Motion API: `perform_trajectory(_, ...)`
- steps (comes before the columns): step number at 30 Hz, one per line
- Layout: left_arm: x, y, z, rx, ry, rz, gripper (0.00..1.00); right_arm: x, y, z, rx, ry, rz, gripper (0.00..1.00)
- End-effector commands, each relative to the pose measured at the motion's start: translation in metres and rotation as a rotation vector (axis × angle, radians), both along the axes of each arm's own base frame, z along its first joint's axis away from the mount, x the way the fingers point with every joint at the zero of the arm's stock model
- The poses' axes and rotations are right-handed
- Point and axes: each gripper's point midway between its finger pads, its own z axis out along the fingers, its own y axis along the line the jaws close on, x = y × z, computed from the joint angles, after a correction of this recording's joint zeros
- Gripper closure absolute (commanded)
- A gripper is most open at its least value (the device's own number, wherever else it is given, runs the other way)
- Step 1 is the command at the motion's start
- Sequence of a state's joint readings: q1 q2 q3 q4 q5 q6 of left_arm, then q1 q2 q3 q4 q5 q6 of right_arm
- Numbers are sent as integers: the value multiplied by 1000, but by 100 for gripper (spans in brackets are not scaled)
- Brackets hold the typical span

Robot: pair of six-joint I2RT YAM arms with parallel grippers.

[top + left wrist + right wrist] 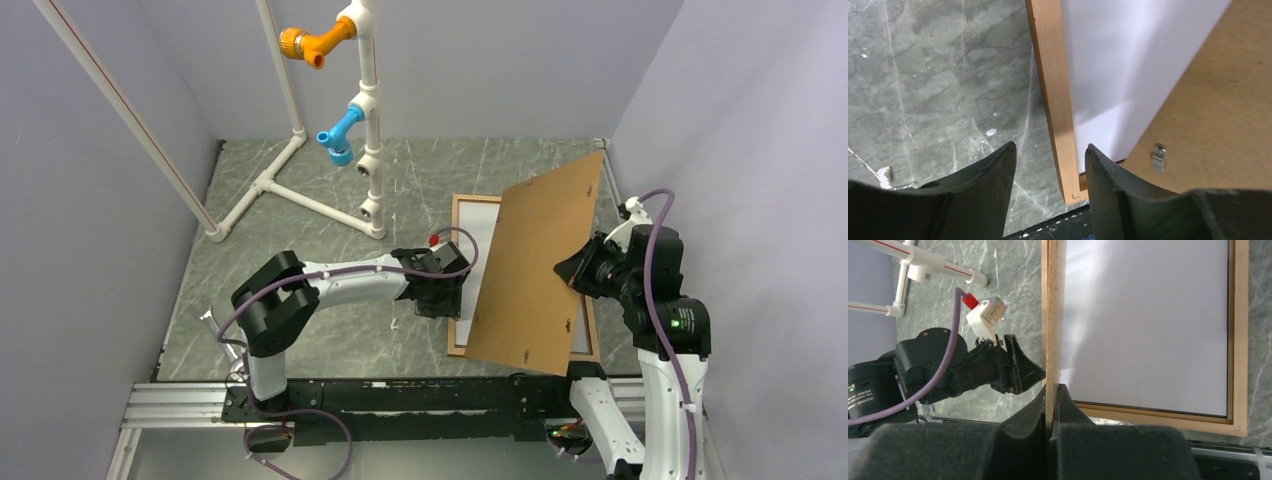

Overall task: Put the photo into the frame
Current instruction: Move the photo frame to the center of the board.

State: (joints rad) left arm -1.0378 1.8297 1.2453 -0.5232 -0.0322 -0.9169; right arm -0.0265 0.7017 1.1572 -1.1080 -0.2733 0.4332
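Top, photo (483, 225): white back up, lying inside frame (475, 198), flat on worktop (330, 200).
Top, backing board (535, 275): tilted steeply over frame, pinched at its right edge by right fingers (572, 272).
Top, left fingers (440, 298): at frame's left rail, near end.
Top, room: open worktop left and far; wall close on right, little swing space there.
Left wrist, fingers: apart, straddling left rail, gripping nothing.
Left wrist, risk: board overhangs photo, contact unclear; lowered skewed, likely lands on rail or shifts print.
Left wrist, clip (1158, 157): possible snag on frame lip.
Right wrist, grip: clamped on thin board edge; may pivot or slip.
Right wrist, edges: narrow gap between photo and frame; needs square entry.
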Motion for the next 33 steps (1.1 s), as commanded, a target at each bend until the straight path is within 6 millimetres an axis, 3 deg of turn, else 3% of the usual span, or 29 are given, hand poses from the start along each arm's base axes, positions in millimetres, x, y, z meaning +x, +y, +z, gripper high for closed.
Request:
perform_trajectory(1, 9, -15, 2, -33, -20, 25, 45, 3, 1, 25, -26, -83, 35, 100)
perform_trajectory(9, 8, -6, -22, 58, 11, 33, 63, 3, 5, 31, -11, -94, 57, 100)
perform_trajectory(18, 10, 19, -27, 75, 22, 100, 98, 3, 14, 26, 25, -92, 99, 100)
perform_trajectory(24, 13, 50, -21, 83, 12, 173, 100, 0, 31, 28, 91, -111, 181, 100)
perform_trajectory(33, 6, 86, -22, 98, 24, 257, 100, 0, 38, 22, 128, -107, 209, 100)
